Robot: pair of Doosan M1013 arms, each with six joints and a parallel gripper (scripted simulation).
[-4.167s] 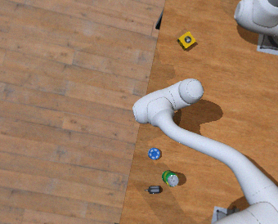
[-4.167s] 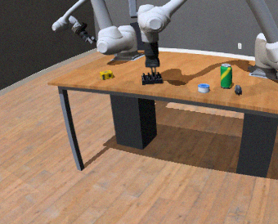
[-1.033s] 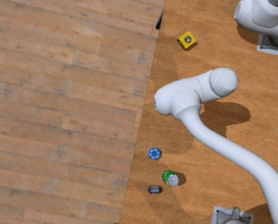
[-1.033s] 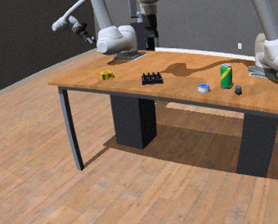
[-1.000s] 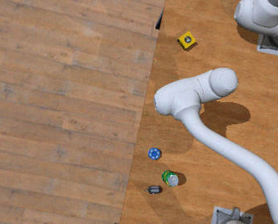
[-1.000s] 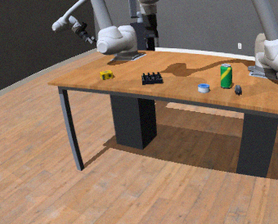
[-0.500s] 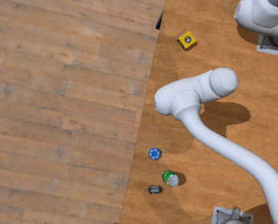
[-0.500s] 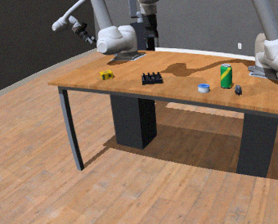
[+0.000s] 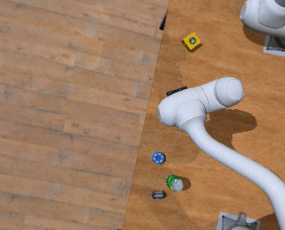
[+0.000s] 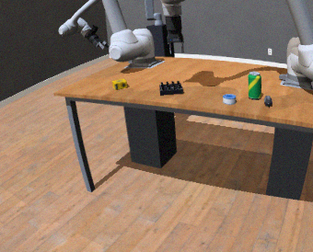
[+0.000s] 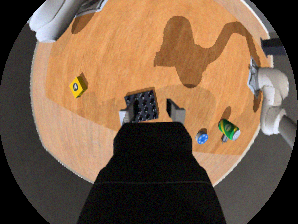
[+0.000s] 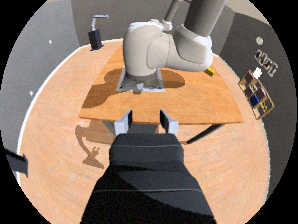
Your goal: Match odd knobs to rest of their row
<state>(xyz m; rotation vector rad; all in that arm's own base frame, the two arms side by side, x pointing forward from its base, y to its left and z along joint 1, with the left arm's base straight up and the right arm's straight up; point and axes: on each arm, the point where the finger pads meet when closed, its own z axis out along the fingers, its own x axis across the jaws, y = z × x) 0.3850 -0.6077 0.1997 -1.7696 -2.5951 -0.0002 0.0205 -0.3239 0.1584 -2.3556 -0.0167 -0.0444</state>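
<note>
The black knob box (image 9: 178, 90) (image 10: 171, 91) (image 11: 140, 106) lies on the table, mostly hidden by the left arm in the top view. Its rows of knobs show in the left wrist view, but they are too small to read their marks. My left gripper (image 10: 177, 49) (image 11: 152, 104) is open and empty, pointing down high above the table. In the left wrist view the box shows between the fingers and partly behind one finger. My right gripper (image 10: 104, 45) (image 12: 146, 115) is open and empty, held up away from the box, beyond the table's edge.
A yellow block with a round dial (image 9: 192, 41) (image 10: 120, 84) (image 11: 77, 87) lies to one side of the box. On the other side are a blue disc (image 9: 158, 158) (image 10: 229, 99) (image 11: 202, 138), a green can (image 9: 173, 182) (image 10: 254, 85) (image 11: 229, 128) and a small dark object (image 9: 158, 195) (image 10: 268, 101).
</note>
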